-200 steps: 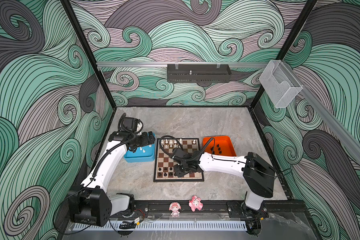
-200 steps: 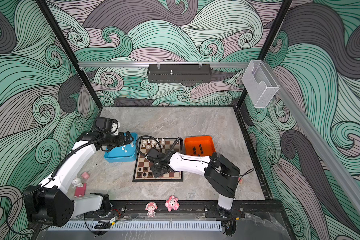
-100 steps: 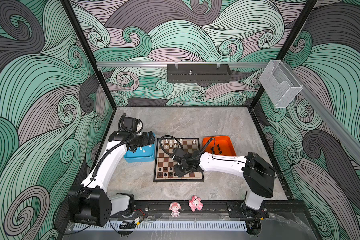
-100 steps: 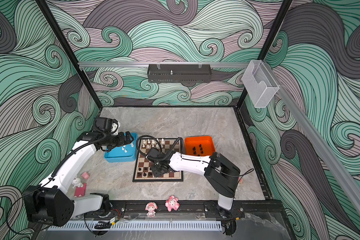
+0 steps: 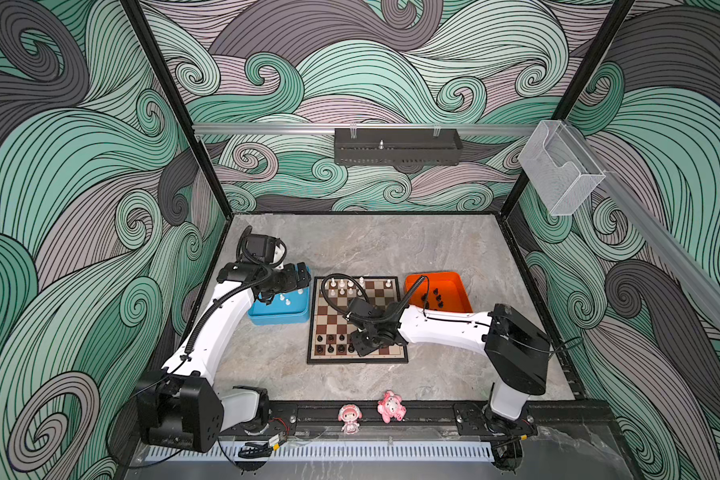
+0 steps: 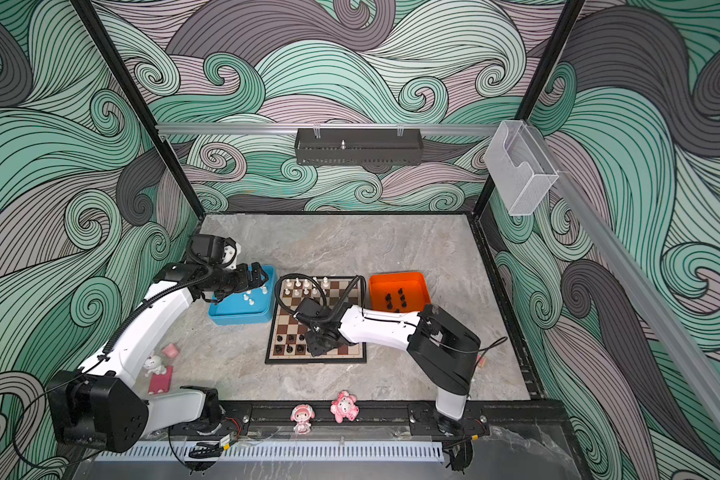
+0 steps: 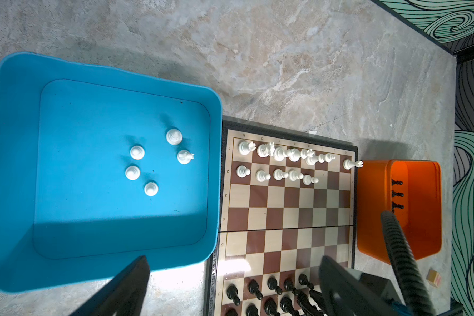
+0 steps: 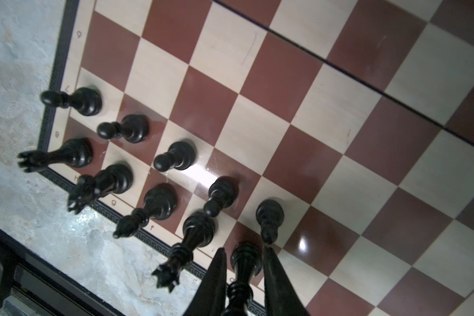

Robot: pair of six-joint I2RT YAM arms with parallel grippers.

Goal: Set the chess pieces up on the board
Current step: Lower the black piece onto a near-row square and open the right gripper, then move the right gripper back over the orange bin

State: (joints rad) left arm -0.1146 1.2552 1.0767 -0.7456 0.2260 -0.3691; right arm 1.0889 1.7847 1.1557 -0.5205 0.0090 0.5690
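Note:
The board [image 5: 337,316] [image 6: 292,320] lies mid-table. White chess pieces [image 5: 344,286] [image 7: 285,156] fill part of its two far rows. Black ones [image 5: 331,345] [image 8: 173,158] stand in its near rows. My right gripper [image 5: 358,343] [image 8: 244,249] is low over the near row. Its jaws flank a tall black piece [image 8: 245,262] that stands on a back-row square, with thin gaps on both sides. My left gripper [image 5: 304,278] [image 7: 233,258] hangs wide open and empty over the blue tray's [image 7: 216,164] edge. Several white pieces [image 7: 151,164] stand in that tray.
An orange tray [image 5: 462,299] [image 7: 372,205] right of the board holds several black pieces [image 5: 435,297]. Two pink figurines [image 5: 350,417] [image 5: 391,407] sit on the front rail. More pink items [image 6: 159,374] lie by the left arm. A small wooden cube [image 7: 434,277] lies near the orange tray.
The right gripper's jaws have parted slightly around the tall black piece, which now stands on its square. Neither arm has visibly shifted.

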